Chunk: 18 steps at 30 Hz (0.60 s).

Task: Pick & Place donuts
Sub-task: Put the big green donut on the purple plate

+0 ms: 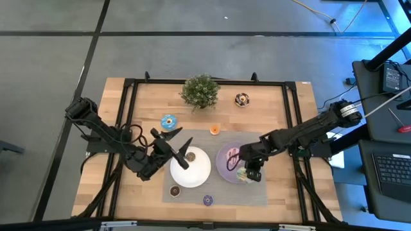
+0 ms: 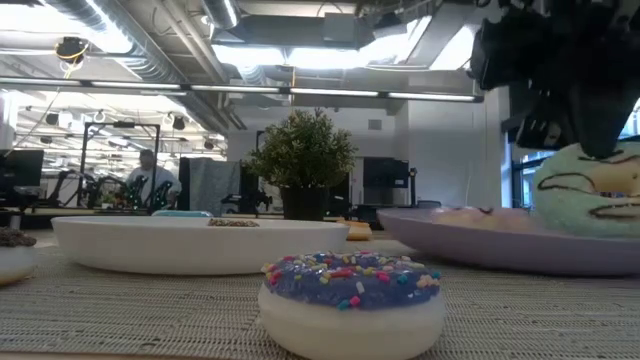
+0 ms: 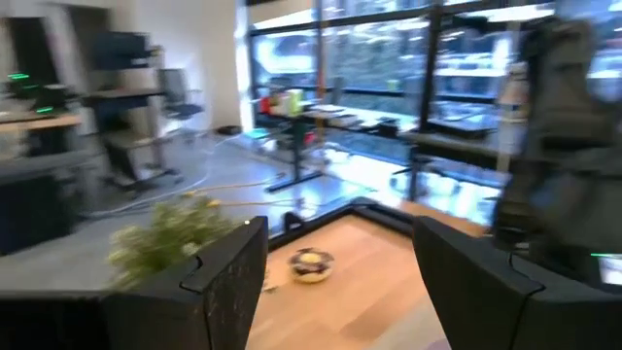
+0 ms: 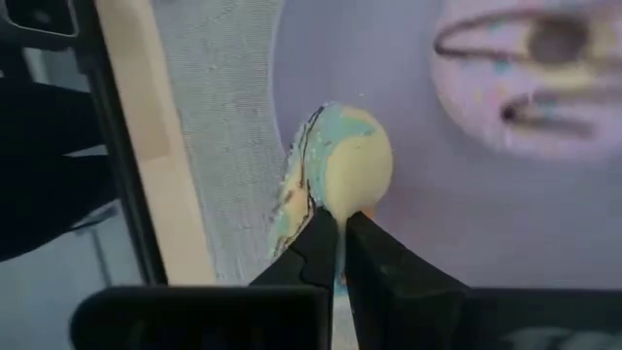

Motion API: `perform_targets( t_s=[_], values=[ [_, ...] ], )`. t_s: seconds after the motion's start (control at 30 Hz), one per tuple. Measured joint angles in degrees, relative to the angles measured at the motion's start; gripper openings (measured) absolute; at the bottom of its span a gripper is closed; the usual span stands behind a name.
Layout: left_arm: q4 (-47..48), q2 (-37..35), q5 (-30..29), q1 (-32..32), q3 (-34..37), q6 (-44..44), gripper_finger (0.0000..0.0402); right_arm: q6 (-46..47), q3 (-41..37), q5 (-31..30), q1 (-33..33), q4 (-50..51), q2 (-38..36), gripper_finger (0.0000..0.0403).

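Note:
My right gripper (image 1: 249, 172) (image 4: 340, 219) is shut on the green frosted donut (image 4: 335, 165) (image 2: 590, 190) at the near right edge of the purple plate (image 1: 226, 172). A pink donut (image 1: 232, 154) (image 4: 535, 68) lies on that plate. My left gripper (image 1: 180, 151) (image 3: 340, 243) stands open and level above the white plate (image 1: 196, 173), holding nothing. On the table lie a blue donut (image 1: 169, 121), an orange mini (image 1: 214, 130), a chocolate donut (image 1: 242, 99) (image 3: 311, 264), a dark brown mini (image 1: 174, 190) and a purple mini (image 1: 208, 200) (image 2: 352, 290). My right gripper pinches the green donut's ring wall (image 4: 335, 206) between its two fingertips (image 4: 316, 238), slanting down from the table's right. The donut stands tilted on its edge, frosting turned sideways. Its lower side is down at the purple plate (image 2: 500, 245); whether it rests there I cannot tell.
A green potted plant (image 1: 200, 91) (image 2: 303, 160) stands at the far middle of the table. Both plates and the two near minis sit on a grey woven mat (image 1: 221, 192). Black frame rails (image 1: 125, 128) run along the table's sides.

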<state>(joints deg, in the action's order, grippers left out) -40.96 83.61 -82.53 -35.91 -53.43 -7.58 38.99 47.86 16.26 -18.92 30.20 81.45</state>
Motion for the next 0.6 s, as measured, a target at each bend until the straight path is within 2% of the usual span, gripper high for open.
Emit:
perform_targets(
  t_s=[0.1,0.37,0.47,0.6],
  values=[
    [0.01,0.01,3.02,0.16,0.00,0.98,0.0253,-0.29,0.07,1.51,0.66,-1.38,0.00,0.0017],
    [0.03,0.01,2.77,0.53,0.00,1.41,0.0253,-2.94,-0.02,0.66,1.10,-1.51,-0.02,0.0017],
    [0.12,0.01,2.75,0.53,0.00,0.99,0.0253,-3.44,-1.27,-1.58,1.21,-4.43,-0.02,0.0017],
    [0.46,0.01,2.75,0.53,0.00,0.90,0.0253,-2.36,-3.64,-1.63,1.90,-7.19,0.00,0.0017]
  ],
)
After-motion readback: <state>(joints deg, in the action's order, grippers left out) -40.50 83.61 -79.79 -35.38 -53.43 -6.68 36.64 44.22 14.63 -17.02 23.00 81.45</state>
